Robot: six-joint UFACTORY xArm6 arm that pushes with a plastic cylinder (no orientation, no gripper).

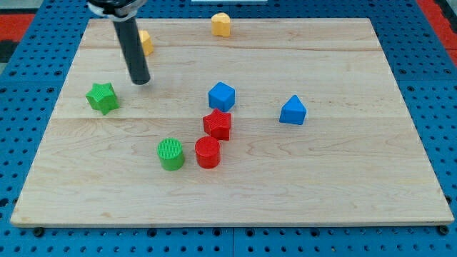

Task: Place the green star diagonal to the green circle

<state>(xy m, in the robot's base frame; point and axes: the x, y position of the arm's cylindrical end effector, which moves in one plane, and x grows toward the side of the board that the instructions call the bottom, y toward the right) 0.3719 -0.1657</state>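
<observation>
A dark rod is reaching down from the view's top left, my tip resting on the wooden desk just up and to the right of the green star, near it but not touching. The arm's end effector is this bare rod alone, with no jaws to part or close, and it is holding nothing. The green star is sitting near the desk's left edge, while the green circle is lying well apart from it, lower and toward the middle. Just to the circle's right a red cylinder is standing, with a red star-like block just above it and a blue block above that. A blue block with a pointed top is sitting farther right. One yellow block is partly hiding behind the rod; another yellow block is sitting at the top edge.
</observation>
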